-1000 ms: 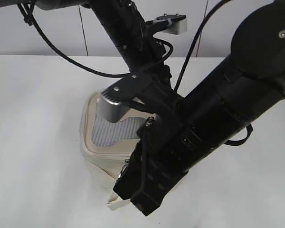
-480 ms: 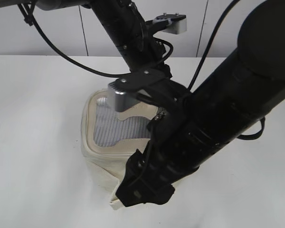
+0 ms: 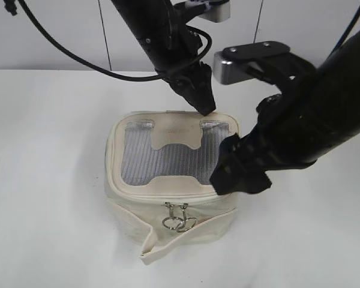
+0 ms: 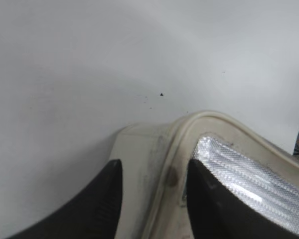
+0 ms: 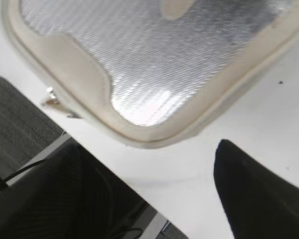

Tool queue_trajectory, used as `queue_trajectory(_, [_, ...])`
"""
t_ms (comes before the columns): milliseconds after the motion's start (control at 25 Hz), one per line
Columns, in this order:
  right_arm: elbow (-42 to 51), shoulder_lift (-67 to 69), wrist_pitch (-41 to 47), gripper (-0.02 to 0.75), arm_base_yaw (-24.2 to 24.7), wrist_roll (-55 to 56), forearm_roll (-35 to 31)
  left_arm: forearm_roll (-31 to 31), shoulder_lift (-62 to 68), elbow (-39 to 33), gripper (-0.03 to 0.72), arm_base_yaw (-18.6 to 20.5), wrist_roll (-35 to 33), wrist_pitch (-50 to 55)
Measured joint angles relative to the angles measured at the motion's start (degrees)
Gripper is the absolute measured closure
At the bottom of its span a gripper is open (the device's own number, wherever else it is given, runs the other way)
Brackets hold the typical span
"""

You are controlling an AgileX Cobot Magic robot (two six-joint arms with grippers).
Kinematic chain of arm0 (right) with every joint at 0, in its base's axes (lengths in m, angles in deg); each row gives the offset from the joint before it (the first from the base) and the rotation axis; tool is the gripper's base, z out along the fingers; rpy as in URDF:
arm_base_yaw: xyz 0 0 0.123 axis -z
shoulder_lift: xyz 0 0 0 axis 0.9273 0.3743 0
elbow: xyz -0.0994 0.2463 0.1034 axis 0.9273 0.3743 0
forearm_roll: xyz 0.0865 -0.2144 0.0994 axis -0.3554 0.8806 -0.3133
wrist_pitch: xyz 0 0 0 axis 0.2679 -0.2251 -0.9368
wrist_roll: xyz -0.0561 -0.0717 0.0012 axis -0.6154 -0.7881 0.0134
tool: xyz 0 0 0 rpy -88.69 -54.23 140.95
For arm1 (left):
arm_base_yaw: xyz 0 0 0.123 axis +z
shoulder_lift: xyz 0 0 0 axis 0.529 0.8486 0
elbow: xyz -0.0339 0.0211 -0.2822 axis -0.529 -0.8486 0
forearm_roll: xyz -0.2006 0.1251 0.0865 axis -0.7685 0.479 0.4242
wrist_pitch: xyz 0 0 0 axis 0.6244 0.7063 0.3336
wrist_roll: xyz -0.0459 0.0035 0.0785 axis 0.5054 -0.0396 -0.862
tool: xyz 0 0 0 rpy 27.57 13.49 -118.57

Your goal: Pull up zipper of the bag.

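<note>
The cream bag (image 3: 132, 210) stands mid-table with its grey mesh lid (image 3: 162, 162) up. Its zipper (image 3: 145, 194) runs round the lid rim. Two silver sliders meet at the front middle, and their ring pulls (image 3: 178, 224) hang down. My left gripper (image 3: 203, 105) is at the bag's back rim. In the left wrist view it (image 4: 152, 172) stands open with the rim (image 4: 170, 164) between its fingers. My right gripper (image 3: 237, 174) hovers off the bag's front right corner, open and empty. Both of its fingers (image 5: 259, 199) and one slider (image 5: 51, 96) show in the right wrist view.
A loose cream strap (image 3: 168, 243) trails from the bag's front onto the white table (image 3: 48, 180). A wall runs behind the table. The table's edge (image 5: 114, 177) and dark floor show in the right wrist view.
My right gripper has opened, let go at the bag's front and pulled up and to the right, uncovering the ring pulls. The left gripper has opened at the back rim.
</note>
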Motion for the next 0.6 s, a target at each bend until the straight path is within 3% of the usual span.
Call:
queue_trajectory(280, [0.0,-0.29,-0.62,0.125,12.5,2.06,0.42,4.74,-4.86,0.0,0.323,1.08,3.5,-0.16])
queue_trajectory(600, [0.0,-0.39,-0.81,0.143,25.51,4.55,4.37,19.15,-11.79,0.0,0.323,5.15,17.79,0.14])
